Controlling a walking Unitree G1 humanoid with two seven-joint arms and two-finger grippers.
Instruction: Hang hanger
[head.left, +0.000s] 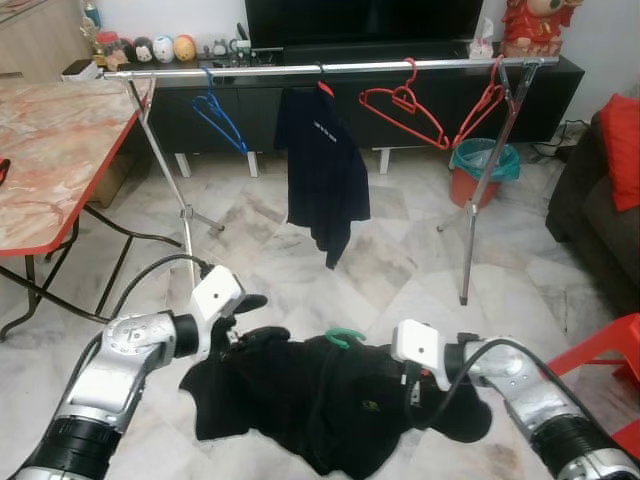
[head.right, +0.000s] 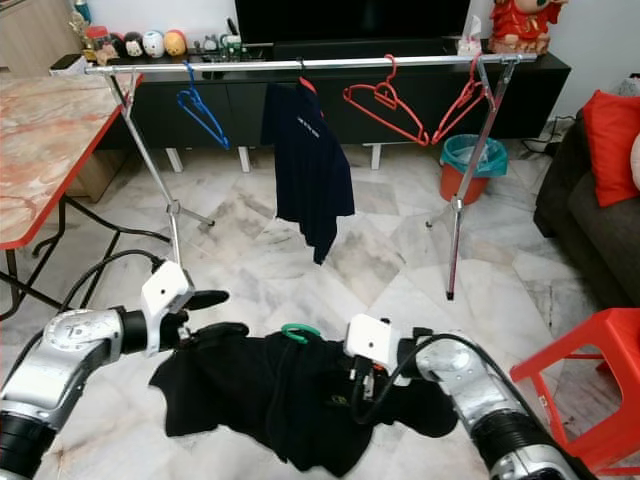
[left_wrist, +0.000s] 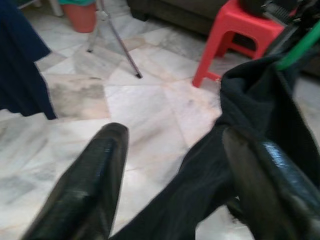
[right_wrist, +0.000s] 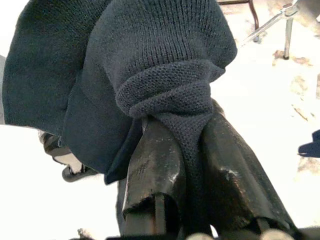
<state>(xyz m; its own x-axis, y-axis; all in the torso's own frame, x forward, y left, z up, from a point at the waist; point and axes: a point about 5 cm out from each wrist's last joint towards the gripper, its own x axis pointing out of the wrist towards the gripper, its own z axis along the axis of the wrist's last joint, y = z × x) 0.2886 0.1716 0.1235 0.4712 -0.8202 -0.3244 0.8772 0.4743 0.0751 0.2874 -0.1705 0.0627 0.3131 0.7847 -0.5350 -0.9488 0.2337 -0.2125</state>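
Observation:
A black knit garment (head.left: 320, 400) on a green hanger (head.left: 345, 338) hangs low between my two arms, above the marble floor. My right gripper (right_wrist: 185, 120) is shut on a bunched fold of the garment at its right end. My left gripper (head.left: 250, 318) is open at the garment's left end: one finger (left_wrist: 95, 175) stands free and the cloth (left_wrist: 260, 100) lies against the other. Ahead stands the clothes rack, its metal rail (head.left: 330, 68) running across the room at the back.
On the rail hang a blue hanger (head.left: 220, 115), a dark shirt (head.left: 322, 170) and red hangers (head.left: 405, 110). A marble-topped table (head.left: 50, 150) stands at the left, a red stool (head.left: 610, 350) and a sofa (head.left: 600, 200) at the right. A bin (head.left: 483, 165) sits behind the rack.

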